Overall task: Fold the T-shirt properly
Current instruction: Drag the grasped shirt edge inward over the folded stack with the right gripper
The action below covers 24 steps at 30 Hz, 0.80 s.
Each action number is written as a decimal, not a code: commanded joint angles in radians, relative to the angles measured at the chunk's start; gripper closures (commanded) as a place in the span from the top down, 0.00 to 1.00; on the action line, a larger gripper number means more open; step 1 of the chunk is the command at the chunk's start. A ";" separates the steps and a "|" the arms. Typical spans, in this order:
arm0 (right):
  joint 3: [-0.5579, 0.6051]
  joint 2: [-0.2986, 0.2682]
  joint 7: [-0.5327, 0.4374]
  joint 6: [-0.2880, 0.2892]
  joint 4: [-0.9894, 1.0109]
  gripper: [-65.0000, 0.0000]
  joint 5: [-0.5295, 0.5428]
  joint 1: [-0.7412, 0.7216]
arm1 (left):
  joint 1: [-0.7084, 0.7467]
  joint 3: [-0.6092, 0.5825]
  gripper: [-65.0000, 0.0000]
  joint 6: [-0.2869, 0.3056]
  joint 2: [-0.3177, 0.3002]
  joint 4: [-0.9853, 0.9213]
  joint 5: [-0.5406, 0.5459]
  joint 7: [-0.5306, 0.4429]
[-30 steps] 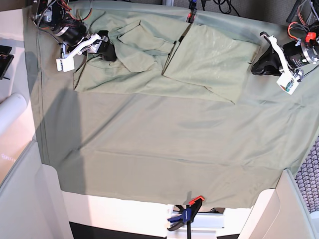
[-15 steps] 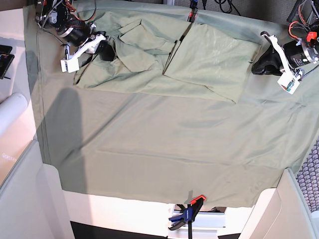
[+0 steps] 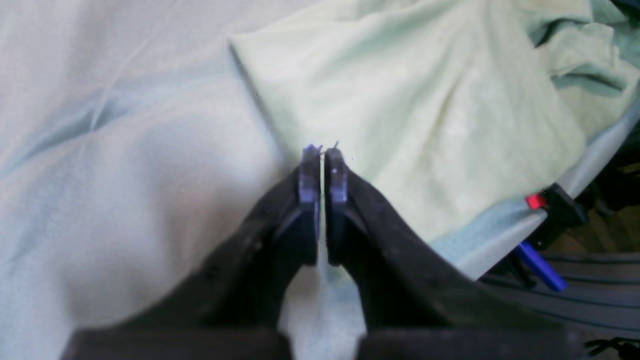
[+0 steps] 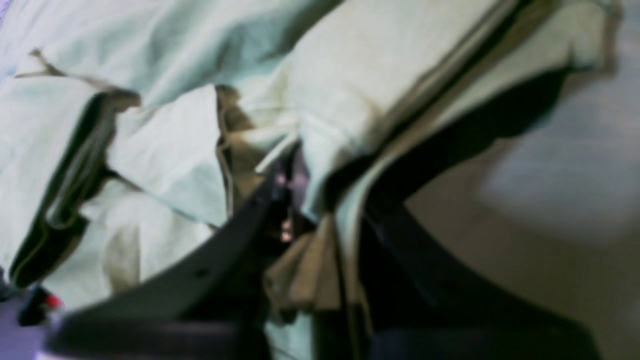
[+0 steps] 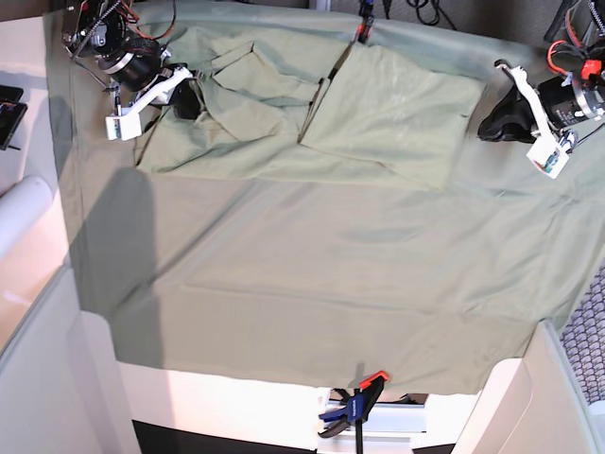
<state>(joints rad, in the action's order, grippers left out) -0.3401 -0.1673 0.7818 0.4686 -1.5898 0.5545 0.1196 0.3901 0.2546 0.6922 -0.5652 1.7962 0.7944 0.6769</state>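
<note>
The pale green T-shirt (image 5: 378, 113) lies folded and rumpled at the back of the table, on a larger green cloth. My right gripper (image 5: 186, 97) is at the shirt's left end. In the right wrist view, layers of the T-shirt (image 4: 350, 75) are bunched between the dark fingers (image 4: 235, 240) of this gripper (image 4: 320, 200), which is shut on them. My left gripper (image 5: 487, 125) hovers just off the shirt's right edge. The left wrist view shows that gripper (image 3: 323, 150) shut with nothing in it, beside the smooth folded panel of the T-shirt (image 3: 425, 100).
The large green cloth (image 5: 312, 274) covers the whole table. A blue-and-red clamp (image 5: 354, 407) pins it at the front edge and another clamp (image 5: 362, 28) at the back edge, also seen as a clamp (image 3: 542, 205) in the left wrist view. White panels (image 5: 38, 359) flank the left side.
My right gripper went from open to shut on the T-shirt's left end and pulled slightly back and left, shifting the cloth there. The left arm has stayed put.
</note>
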 commanded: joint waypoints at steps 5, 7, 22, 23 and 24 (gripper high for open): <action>-0.037 -0.117 -0.030 0.003 -0.014 0.00 0.001 -0.026 | -0.005 0.008 0.02 0.006 -0.017 0.015 0.017 -0.006; -0.037 -0.156 -0.029 0.003 -0.015 0.00 0.001 -0.029 | -0.005 0.008 0.02 0.006 -0.017 0.015 0.017 0.005; 0.172 -0.205 0.117 0.002 -0.225 0.00 -0.065 -0.140 | 0.015 0.008 0.02 0.006 -0.018 -0.060 -0.021 0.016; 0.219 -0.200 0.116 0.002 -0.237 0.00 -0.091 -0.142 | 0.015 0.008 0.02 0.006 -0.018 -0.060 -0.021 0.016; 0.266 -0.192 0.116 0.000 -0.249 0.00 -0.119 -0.142 | 0.015 0.008 0.02 0.006 -0.018 -0.060 -0.021 0.016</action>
<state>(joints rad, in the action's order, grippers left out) -0.0650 -0.3523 0.9165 0.4671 -1.8198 0.4191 -0.0109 0.4076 0.2546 0.6922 -0.5652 1.7237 0.7570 0.7094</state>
